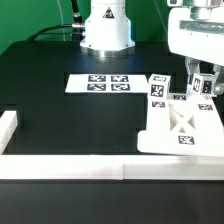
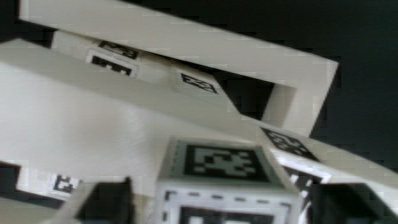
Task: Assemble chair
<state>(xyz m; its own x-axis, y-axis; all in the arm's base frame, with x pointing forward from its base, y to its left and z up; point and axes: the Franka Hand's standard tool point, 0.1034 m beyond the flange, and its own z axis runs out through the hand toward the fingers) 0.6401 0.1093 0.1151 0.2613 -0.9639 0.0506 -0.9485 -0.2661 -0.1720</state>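
No readable text anywhere; only square black-and-white tags on the chair point(image 1: 183, 122) and marker board point(image 1: 98, 83).

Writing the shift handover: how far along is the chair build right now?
Done: a cross-braced frame lies flat in the corner by the white rail, with an upright tagged piece at its far edge; whether they are joined is unclear. In hand: the gripper hangs over the frame's far right corner; a tagged block sits between its jaws. Left: no finished chair yet.
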